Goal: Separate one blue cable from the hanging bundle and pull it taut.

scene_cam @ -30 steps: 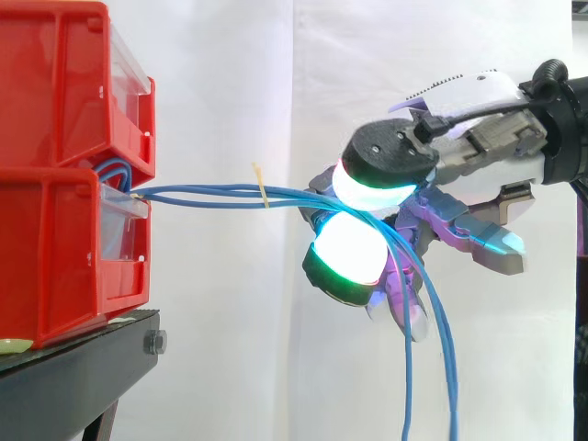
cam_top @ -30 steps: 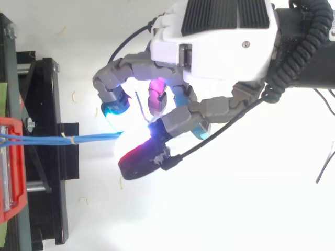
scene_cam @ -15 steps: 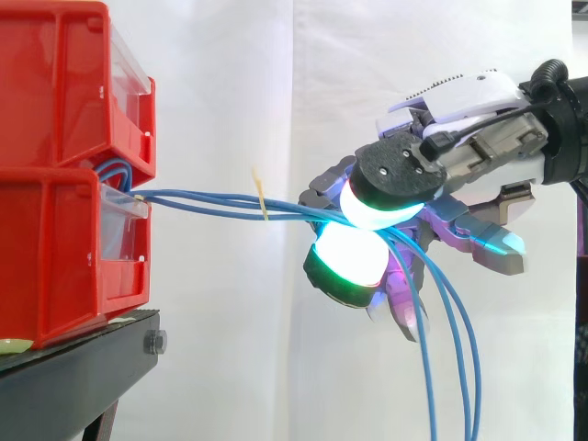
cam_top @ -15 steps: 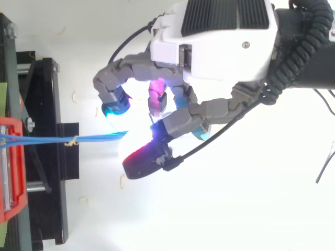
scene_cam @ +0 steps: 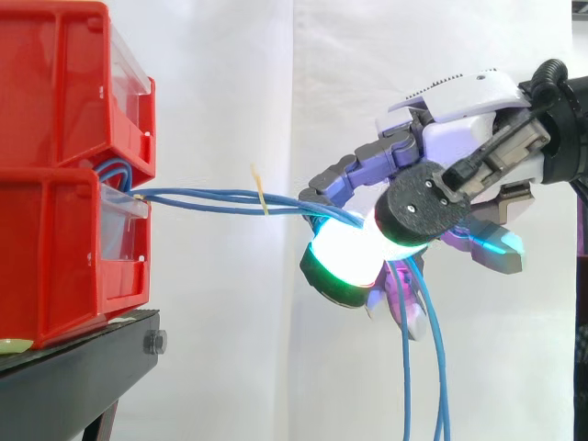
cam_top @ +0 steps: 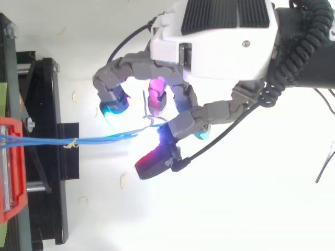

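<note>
A bundle of blue cables (scene_cam: 211, 196) comes out of the lower red bin (scene_cam: 55, 266) and runs level to my hand (scene_cam: 459, 119). A small yellow tie (scene_cam: 261, 188) binds them midway. The strands pass over a glowing green-white fingertip (scene_cam: 342, 262) and behind the dark thumb pad (scene_cam: 424, 204), then hang down (scene_cam: 439, 367) below the hand. My fingers are curled round the cables, with the thumb against them. From above, the cables (cam_top: 99, 139) reach the hand (cam_top: 220, 42) between the curled fingers and the thumb.
Two red bins are stacked on a black stand (scene_cam: 83, 367) at the left, with the upper bin (scene_cam: 55, 83) above the cable exit. A white curtain hangs behind. In the top view the stand's frame (cam_top: 49, 157) lies left of the hand.
The thumb has slid down and to the right, off the top of the glowing fingertip. The hanging cable ends swung back to the left. The bundle still runs level to the hand.
</note>
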{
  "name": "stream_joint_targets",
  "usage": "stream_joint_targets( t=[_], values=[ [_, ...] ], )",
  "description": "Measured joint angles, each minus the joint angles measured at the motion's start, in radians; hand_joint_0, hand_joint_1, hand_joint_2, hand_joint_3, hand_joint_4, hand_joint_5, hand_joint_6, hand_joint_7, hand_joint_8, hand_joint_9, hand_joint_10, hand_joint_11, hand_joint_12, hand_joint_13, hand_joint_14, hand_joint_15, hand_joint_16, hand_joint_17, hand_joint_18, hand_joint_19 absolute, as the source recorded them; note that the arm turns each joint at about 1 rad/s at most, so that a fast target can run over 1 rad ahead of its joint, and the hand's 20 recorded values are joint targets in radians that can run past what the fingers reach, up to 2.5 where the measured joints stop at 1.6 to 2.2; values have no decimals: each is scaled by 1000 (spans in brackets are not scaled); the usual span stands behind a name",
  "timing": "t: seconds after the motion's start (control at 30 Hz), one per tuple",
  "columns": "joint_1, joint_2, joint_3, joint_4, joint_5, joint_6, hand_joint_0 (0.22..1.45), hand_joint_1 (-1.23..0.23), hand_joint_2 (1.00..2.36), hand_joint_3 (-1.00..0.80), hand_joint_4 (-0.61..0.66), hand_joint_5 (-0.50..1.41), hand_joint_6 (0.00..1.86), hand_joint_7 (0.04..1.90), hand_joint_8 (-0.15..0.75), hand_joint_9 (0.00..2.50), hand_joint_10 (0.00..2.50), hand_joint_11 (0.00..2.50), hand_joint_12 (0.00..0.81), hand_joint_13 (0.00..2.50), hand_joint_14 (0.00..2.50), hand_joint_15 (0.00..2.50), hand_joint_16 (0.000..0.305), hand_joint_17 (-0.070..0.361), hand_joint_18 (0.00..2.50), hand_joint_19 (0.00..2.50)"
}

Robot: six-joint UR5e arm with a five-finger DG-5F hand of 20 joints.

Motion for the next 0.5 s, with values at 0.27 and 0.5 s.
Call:
stream_joint_targets(
  t=[0.27,0.5],
  values=[
    [1,0,0,0,0,0,497,-651,1000,-500,55,136,502,1343,94,1891,12,278,230,1173,14,387,50,112,668,511],
    [1,0,0,0,-1,0,452,-325,1000,-500,60,139,502,1324,113,1905,10,251,249,1206,14,369,55,125,692,487]
  ],
)
